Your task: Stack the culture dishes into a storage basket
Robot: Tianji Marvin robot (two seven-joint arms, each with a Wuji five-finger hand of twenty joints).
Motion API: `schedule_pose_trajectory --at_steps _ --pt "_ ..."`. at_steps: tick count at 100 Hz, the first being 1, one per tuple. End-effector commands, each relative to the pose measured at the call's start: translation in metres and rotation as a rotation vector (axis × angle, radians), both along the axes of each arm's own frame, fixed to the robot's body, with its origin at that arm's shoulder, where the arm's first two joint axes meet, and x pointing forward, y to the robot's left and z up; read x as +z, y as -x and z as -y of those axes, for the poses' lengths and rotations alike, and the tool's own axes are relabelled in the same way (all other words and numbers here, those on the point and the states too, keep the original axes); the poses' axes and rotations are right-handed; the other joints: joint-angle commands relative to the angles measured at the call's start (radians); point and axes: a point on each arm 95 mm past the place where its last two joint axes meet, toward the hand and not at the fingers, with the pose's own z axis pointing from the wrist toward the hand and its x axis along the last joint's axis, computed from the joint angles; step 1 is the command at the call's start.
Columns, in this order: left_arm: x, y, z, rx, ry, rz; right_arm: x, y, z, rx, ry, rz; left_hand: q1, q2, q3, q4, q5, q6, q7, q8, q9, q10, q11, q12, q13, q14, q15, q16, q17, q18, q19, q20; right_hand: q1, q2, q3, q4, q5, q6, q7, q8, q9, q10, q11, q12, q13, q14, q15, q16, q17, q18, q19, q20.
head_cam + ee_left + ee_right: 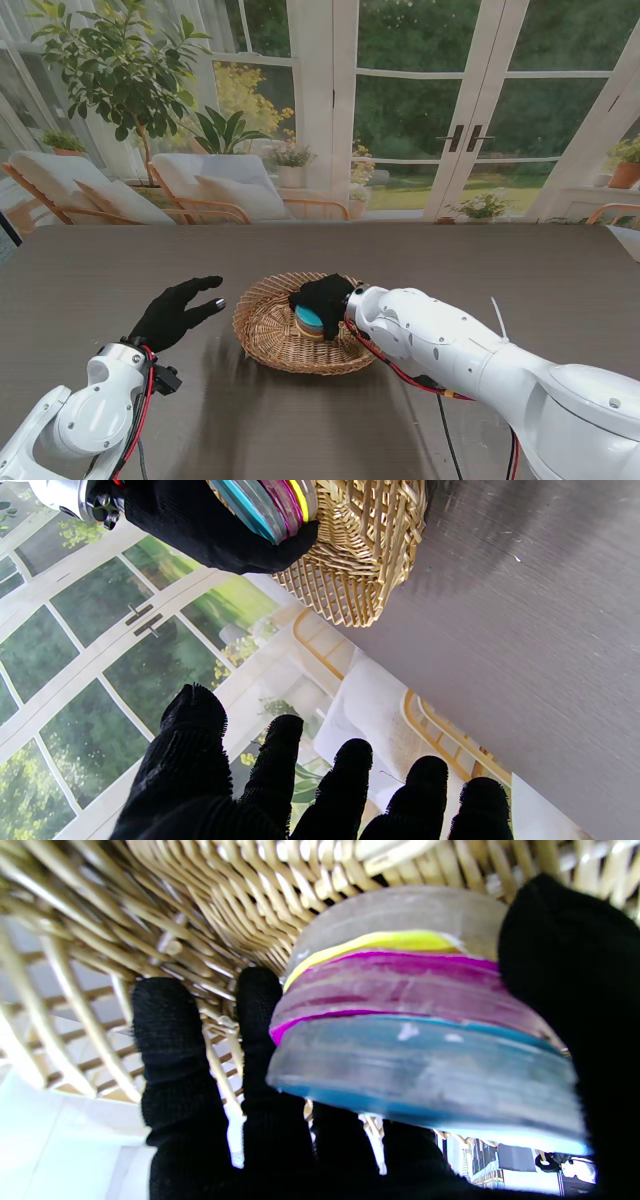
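— Where are the culture dishes (415,1040)?

— Stacked inside the wicker basket (265,335): yellow, magenta, blue on top. My right hand (322,297) is wrapped around the stack.

— And your left hand (172,313)?

— Empty, fingers spread, hovering over the table (120,260) beside the basket.

— What's left?

— Seemingly just letting go; I see no loose dishes.

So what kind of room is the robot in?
Probably a lab or workshop: the glass doors facing greenery, lounge chairs, and potted tree behind the dark table are a printed backdrop.
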Motion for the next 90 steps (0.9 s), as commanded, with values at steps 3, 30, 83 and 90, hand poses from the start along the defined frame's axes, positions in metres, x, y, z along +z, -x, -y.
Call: schedule_pose_trajectory --at_steps 3,30,83,90 --pt "-0.0027 0.0008 0.0006 -0.013 0.002 -0.016 -0.001 0.0001 0.0028 -0.003 0.02 -0.002 0.031 0.047 -0.017 0.025 0.008 -0.027 0.003 0.004 -0.017 -0.005 0.0 0.008 0.028 0.008 0.006 0.006 0.001 0.009 0.002 0.006 0.02 0.085 0.095 0.095 0.016 -0.014 0.076 0.009 -0.023 -0.053 0.046 0.012 -0.05 0.028 -0.053 -0.044 -0.087 0.025 -0.026 0.034" --pt "-0.0036 0.0003 0.0001 -0.018 0.002 -0.02 0.0005 0.0001 0.0034 -0.001 0.018 0.009 0.03 0.047 -0.017 0.025 0.008 -0.023 0.003 0.005 -0.018 -0.005 0.0 0.008 0.029 0.01 0.006 0.006 0.001 0.01 0.002 0.006 -0.012 0.093 0.086 0.09 -0.03 -0.039 0.07 0.004 -0.08 -0.04 0.024 -0.017 -0.085 0.04 -0.075 -0.062 -0.112 0.033 -0.042 0.037" --pt "-0.0051 -0.0001 -0.0008 -0.019 0.001 -0.028 -0.0015 0.0018 0.0043 0.023 0.053 0.03 0.03 0.048 -0.017 0.025 0.009 -0.026 0.003 0.005 -0.017 -0.006 0.0 0.008 0.03 0.008 0.006 0.006 0.003 0.012 0.002 0.006 -0.072 0.108 0.067 0.08 -0.101 -0.042 0.045 -0.018 -0.203 0.006 0.009 -0.058 -0.142 0.032 -0.094 -0.083 -0.15 0.02 -0.06 0.047" --pt "-0.0052 -0.0002 -0.001 -0.019 -0.001 -0.029 -0.0025 0.0025 0.0044 0.026 0.056 0.03 0.031 0.048 -0.016 0.025 0.008 -0.026 0.003 0.005 -0.018 -0.005 -0.001 0.008 0.03 0.007 0.007 0.006 0.003 0.012 0.003 0.006 -0.077 0.111 0.065 0.079 -0.112 -0.042 0.04 -0.021 -0.22 0.01 0.006 -0.062 -0.149 0.032 -0.094 -0.084 -0.153 0.018 -0.059 0.049"
